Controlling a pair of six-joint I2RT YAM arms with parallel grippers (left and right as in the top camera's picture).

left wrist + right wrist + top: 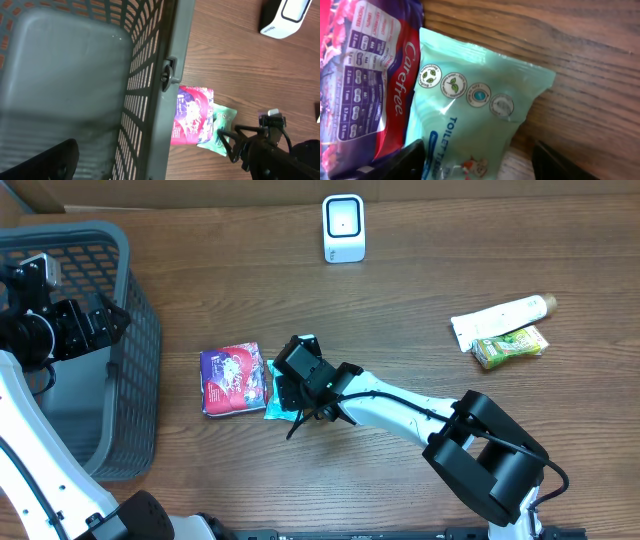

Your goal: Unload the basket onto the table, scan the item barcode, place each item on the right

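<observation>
My right claw [477, 150] hangs released over the pale green tissue pack [470, 100]. One finger [405, 162] is at the pack's 7 o'clock corner. The other stands off at its 5 o'clock, with bare wood showing between it and the wrapper. The pack lies flat on the bench [420, 280] near the middle, printed side up, with a row of round badges across it. I cannot make out a barcode on it. Its 9 o'clock edge is tucked against a red and purple pad packet [365, 75], which overlaps it slightly.

The white scanner [343, 228] stands upright at 12 o'clock, well apart from both packs. At about 2 o'clock lie a white tube [503, 315] and a small green pouch [512, 346], just beside each other.

My left claw [112, 320] is spread wide and carries nothing. It hovers over the grey basket [135, 350] at 9 o'clock.
</observation>
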